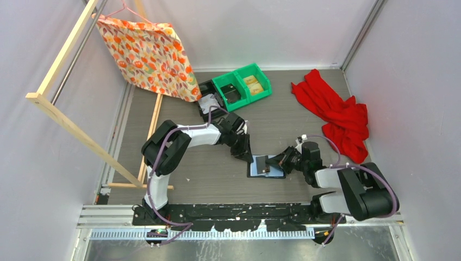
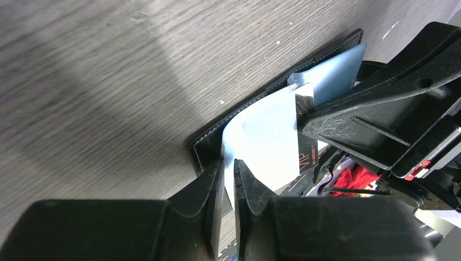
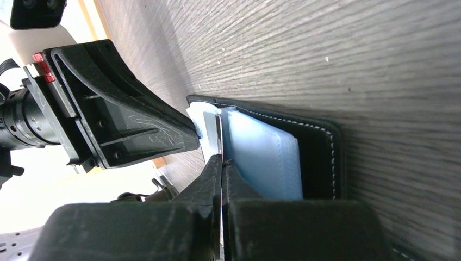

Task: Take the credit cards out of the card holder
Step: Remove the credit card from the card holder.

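Observation:
The black card holder (image 1: pixel 261 174) lies open on the table between both arms, its pale blue sleeves (image 3: pixel 261 157) showing. My left gripper (image 2: pixel 229 166) is shut on a whitish sleeve leaf (image 2: pixel 266 136) at the holder's left edge (image 2: pixel 209 144), pinning it. My right gripper (image 3: pixel 221 160) is shut on a thin credit card (image 3: pixel 218 133), seen edge-on and standing up from the sleeves. In the left wrist view that card (image 2: pixel 307 155) shows a dark face with "VIP" lettering under the right fingers (image 2: pixel 359 114). From above, the left gripper (image 1: pixel 251 156) and right gripper (image 1: pixel 273 163) nearly meet over the holder.
Green bins (image 1: pixel 242 87) and a black bin (image 1: pixel 209 92) stand at the back centre. A red cloth (image 1: pixel 337 114) lies at the back right. A patterned cloth (image 1: pixel 149 54) hangs from a wooden rack (image 1: pixel 65 114) on the left.

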`<state>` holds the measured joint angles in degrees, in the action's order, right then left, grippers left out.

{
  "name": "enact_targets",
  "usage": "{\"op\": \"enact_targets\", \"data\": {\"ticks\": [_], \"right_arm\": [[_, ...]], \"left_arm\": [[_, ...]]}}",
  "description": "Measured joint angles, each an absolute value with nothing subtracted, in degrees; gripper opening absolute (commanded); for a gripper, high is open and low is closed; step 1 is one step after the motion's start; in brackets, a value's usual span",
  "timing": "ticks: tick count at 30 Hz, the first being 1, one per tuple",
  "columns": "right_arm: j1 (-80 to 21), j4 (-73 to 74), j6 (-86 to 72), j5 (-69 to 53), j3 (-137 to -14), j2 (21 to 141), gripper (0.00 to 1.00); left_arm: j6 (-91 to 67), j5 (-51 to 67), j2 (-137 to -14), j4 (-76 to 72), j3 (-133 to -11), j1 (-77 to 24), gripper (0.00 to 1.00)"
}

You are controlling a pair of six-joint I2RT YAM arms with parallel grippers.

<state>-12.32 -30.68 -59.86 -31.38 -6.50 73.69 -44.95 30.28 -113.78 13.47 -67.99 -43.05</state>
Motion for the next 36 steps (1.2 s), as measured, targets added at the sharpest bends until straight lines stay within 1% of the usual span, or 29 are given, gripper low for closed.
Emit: {"op": "enact_targets", "data": {"ticks": [8, 13, 19, 24, 32, 36], "right_arm": [[-12.4, -41.98, -63.57, -32.14, -5.91, 80.99, 0.01], [-12.67, -44.73, -64.69, -31.44, -5.17, 81.38, 0.01], [-12.67, -44.69, -64.73, -30.65, -4.12, 79.96, 0.01], [-12.67, -39.13, -63.92, -29.56, -3.77, 73.65, 0.01], [-12.67, -17.1, -58.02, -26.0, -6.22, 54.24, 0.01], [-12.67, -12.67, -56.23, -25.1, -7.4, 52.03, 0.01]], "left_arm": [[-41.5, 29.08, -113.73, 18.35, -70.11, -40.82, 0.16], [-39.94, 26.52, -112.53, 21.1, -70.32, -39.99, 0.16], [-38.94, 22.22, -110.06, 23.62, -68.9, -39.44, 0.16], [-38.7, 21.43, -109.32, 24.6, -67.88, -39.22, 0.16], [-38.54, 21.17, -108.64, 24.51, -67.13, -39.22, 0.16], [-38.59, 21.12, -107.98, 24.51, -66.52, -39.24, 0.16]]}}
